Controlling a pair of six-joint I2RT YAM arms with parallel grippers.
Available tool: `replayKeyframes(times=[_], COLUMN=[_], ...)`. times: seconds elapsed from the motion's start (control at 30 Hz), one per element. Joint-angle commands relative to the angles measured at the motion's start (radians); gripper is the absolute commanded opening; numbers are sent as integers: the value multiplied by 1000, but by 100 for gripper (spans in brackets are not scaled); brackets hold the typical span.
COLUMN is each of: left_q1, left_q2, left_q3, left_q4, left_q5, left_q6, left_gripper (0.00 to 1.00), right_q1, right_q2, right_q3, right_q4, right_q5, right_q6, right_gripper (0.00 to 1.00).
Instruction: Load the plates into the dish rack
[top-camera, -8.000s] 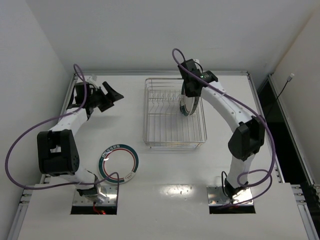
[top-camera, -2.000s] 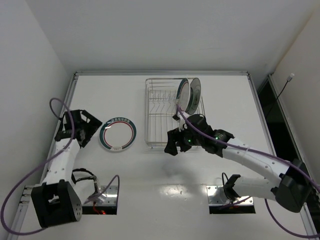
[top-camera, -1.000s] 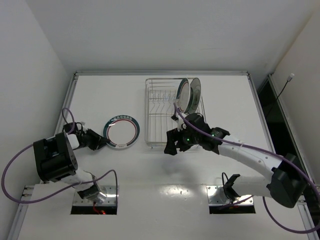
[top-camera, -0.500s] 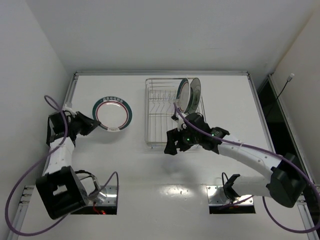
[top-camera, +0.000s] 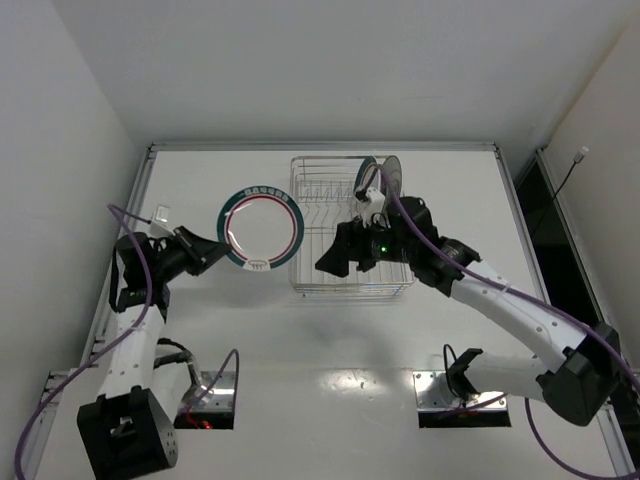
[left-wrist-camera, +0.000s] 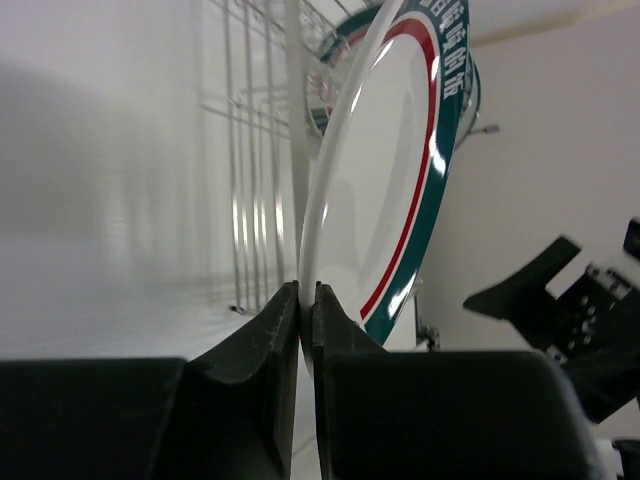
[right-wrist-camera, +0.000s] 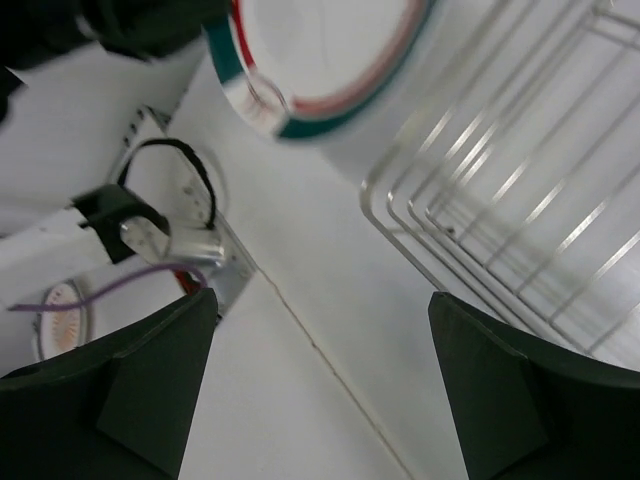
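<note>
Top view, left gripper (top-camera: 212, 252): jaws clamped on the left edge of the teal-and-red-rimmed plate (top-camera: 262, 228).
Top view, held plate: lifted off the table (top-camera: 300, 350) and tipped up so its face shows to the camera. It is just left of the dish rack (top-camera: 360, 291), and its right edge overlaps the rack's left rim here; I cannot tell whether they touch.
Top view, racked plates (top-camera: 366, 172): two stand on edge, side by side, at the rack's far right corner.
Top view, right gripper (top-camera: 335, 255): jaws apart and holding nothing, above the near left part of the rack, pointing toward the held plate.

Left wrist view, left gripper (left-wrist-camera: 306, 296): both fingers pressed together on the plate's thin rim.
Left wrist view, held plate (left-wrist-camera: 390, 170): rises upright from the fingers, its white face with red ring and teal band turned to the right.
Left wrist view, dish rack (left-wrist-camera: 250, 150): blurred wires behind and left of the plate.
Left wrist view, right arm (left-wrist-camera: 560, 290): dark shape at the right edge, apart from the plate.

Right wrist view, right gripper (right-wrist-camera: 320, 320): dark fingers in the two bottom corners, wide apart, with only table between them.
Right wrist view, held plate (right-wrist-camera: 320, 50): blurred at the top, just left of the rack's corner.
Right wrist view, dish rack (right-wrist-camera: 480, 220): one wire corner at the right.
Right wrist view, left gripper (right-wrist-camera: 140, 20): dark mass at the top left, meeting the plate's edge.
Right wrist view, purple cable (right-wrist-camera: 90, 292): lies at the left, by a metal mount.
</note>
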Motion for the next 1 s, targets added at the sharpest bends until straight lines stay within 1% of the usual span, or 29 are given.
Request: replayKeyframes(times=[0.0, 0.03, 0.07, 0.17, 0.2, 0.27, 0.3, 0.37, 0.4, 0.47, 0.5, 0.57, 0.6, 0.63, 0.67, 0.7, 0.73, 0.77, 0.8, 0.83, 0.87, 0.9, 0.93, 0.97], left_q1=[-84, -107, -153, -228, -277, -323, -366, -409, -455, -496, -527, -538, -550, -550, -550, -550, -550, -550, -540, -529, -529, -517, -504, -504], left_q2=[-75, -84, -84, -97, -97, -97, -97, -77, -77, -42, -29, -14, -2, -2, 12, 29, 41, 57, 72, 107, 125, 144, 159, 184], left_q3=[-35, -49, -49, -40, -40, -40, -29, -17, -5, 6, 23, 38, 64, 82, 133, 162, 196, 231, 300, 331, 363, 420, 437, 454], left_q4=[188, 200, 200, 240, 264, 295, 314, 347, 348, 371, 371, 371, 354, 281, 225, 163, 25, -49, -118, -246, -314, -376, -455, -490], left_q5=[38, 28, 19, -21, -21, -50, -50, -82, -93, -116, -116, -125, -125, -145, -159, -179, -226, -249, -274, -342, -389, -436, -481, -560], left_q6=[-136, -150, -161, -199, -224, -253, -279, -288, -302, -311, -311, -296, -282, -230, -193, -152, -59, -6, 44, 136, 178, 248, 273, 294], left_gripper=[0, 0, 0, 0, 0, 0, 0, 0, 0, 0, 0, 0, 0, 7, 16, 29, 51, 58, 64, 74, 75, 75, 75, 76], right_q1=[-28, -28, -37, -48, -57, -66, -78, -90, -101, -110, -120, -132, -147, -147, -172, -181, -190, -190, -205, -219, -219, -229, -229, -239], right_q2=[61, 80, 119, 162, 183, 203, 203, 216, 216, 216, 216, 207, 206, 194, 179, 170, 161, 151, 151, 139, 139, 139, 139, 139], right_q3=[102, 114, 132, 146, 146, 156, 156, 146, 146, 137, 137, 148, 157, 166, 175, 176, 189, 200, 229, 247, 289, 310, 326, 362], right_q4=[110, 124, 139, 162, 173, 173, 173, 187, 202, 211, 211, 201, 175, 158, 123, 103, 83, 29, -1, -34, -107, -146, -169, -224], right_q5=[-83, -94, -104, -135, -135, -135, -146, -160, -178, -198, -210, -221, -221, -221, -221, -206, -181, -163, -140, -85, -44, 45, 82, 125], right_q6=[48, 48, 48, 48, 48, 48, 48, 48, 59, 59, 59, 45, 33, 19, 7, -3, -13, -24, -55, -73, -90, -122, -136, -151], right_gripper=[84, 84, 84, 84, 84, 84, 84, 84, 82, 73, 64, 49, 31, 24, 14, 12, 12, 11, 10, 10, 8, 4, 2, 2])
